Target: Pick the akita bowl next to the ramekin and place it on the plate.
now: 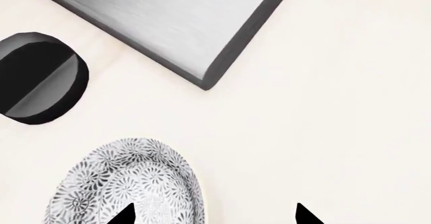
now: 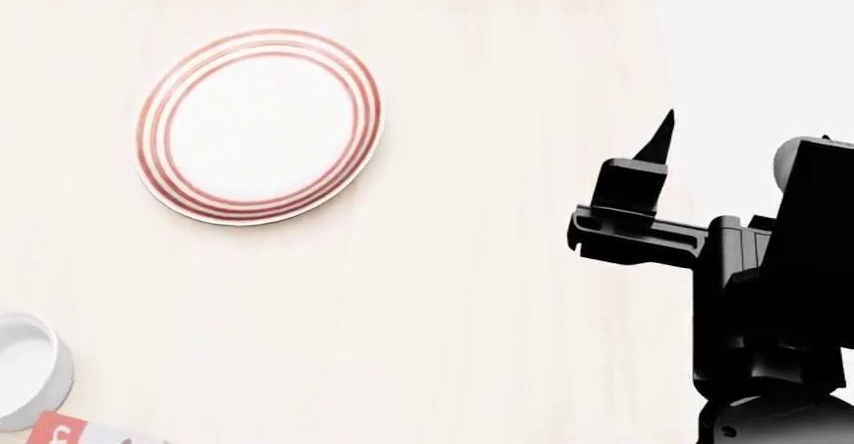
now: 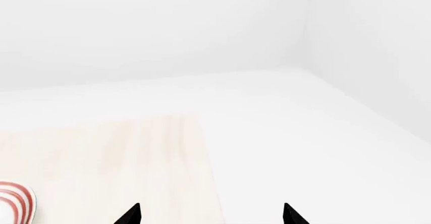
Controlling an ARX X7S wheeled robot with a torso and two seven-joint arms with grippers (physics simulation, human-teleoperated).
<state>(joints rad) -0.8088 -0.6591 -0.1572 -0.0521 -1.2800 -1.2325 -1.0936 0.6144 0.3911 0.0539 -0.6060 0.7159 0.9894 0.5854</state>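
Observation:
In the left wrist view a grey speckled akita bowl (image 1: 128, 183) stands on the pale table. My left gripper (image 1: 215, 216) is open above it. One fingertip (image 1: 124, 216) is over the bowl's inside and the other is over bare table, with the bowl's rim between them. The ramekin (image 2: 20, 364) shows only in the head view, at the lower left edge. The white plate with red rings (image 2: 260, 124) lies at the upper left, and its rim (image 3: 17, 201) also shows in the right wrist view. My right gripper (image 3: 210, 215) is open and empty over the table's right edge.
A grey slab (image 1: 189, 27) with a dark ring and a black round knob (image 1: 37, 77) lie beyond the bowl. A red-labelled item (image 2: 80, 432) sits next to the ramekin. The right arm (image 2: 747, 284) fills the head view's right side, past the table's edge.

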